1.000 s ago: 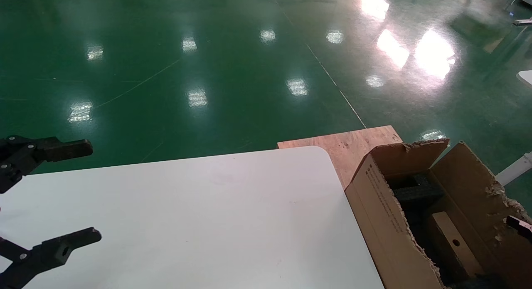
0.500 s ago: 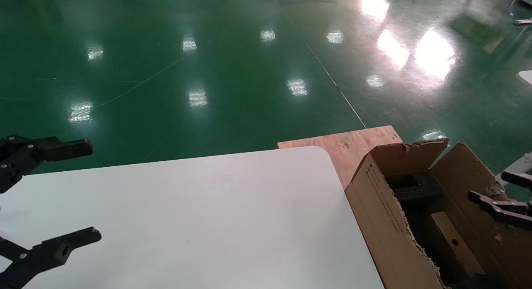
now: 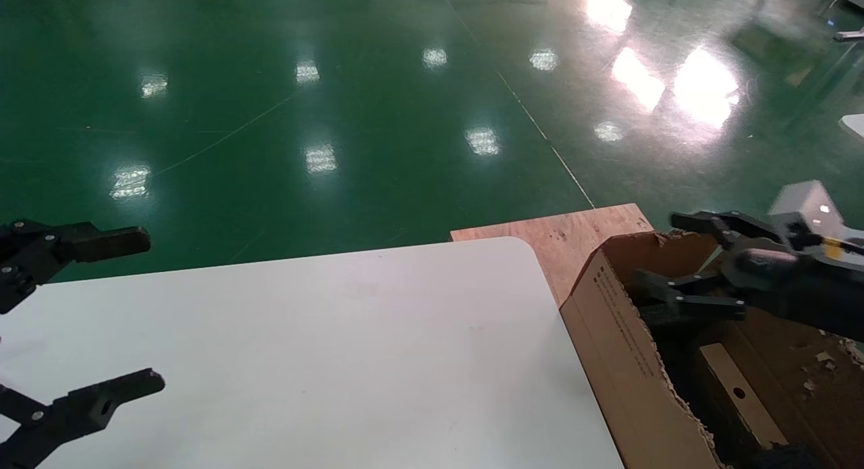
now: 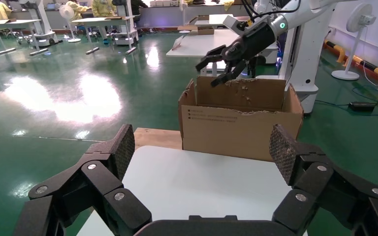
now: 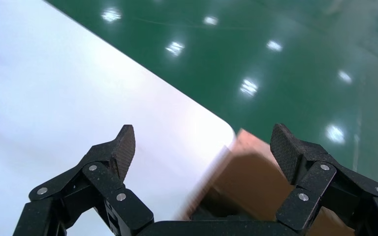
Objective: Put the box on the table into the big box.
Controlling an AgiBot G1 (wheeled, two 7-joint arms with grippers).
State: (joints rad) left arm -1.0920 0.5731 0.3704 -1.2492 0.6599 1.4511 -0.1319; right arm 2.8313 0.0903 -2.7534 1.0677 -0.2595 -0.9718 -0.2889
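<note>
Right hand above the far end of the big box, fingers spread wide, nothing between them. In the left wrist view it hangs over the carton's open top, one fingertip overlapping a ragged flap edge.

The box, the small plywood one, lies inside the carton toward its near end, the face with the round hole turned up. Black foam sits at the far end of the carton, under the right hand. Cannot tell whether the small box touches the foam.

The carton stands off the right edge of the counter, just past its far right corner, with black print on the side facing the counter. A flat plywood board shows behind that same corner, beside the carton's far end.

Left hand parked over the left edge of the counter, fingers wide apart, holding nothing. Its own camera shows both padded fingers spread, with the white counter top between them.

Right wrist view: the right hand's fingers are spread, with the counter's rounded corner and brown cardboard below. Glossy green floor all round.
</note>
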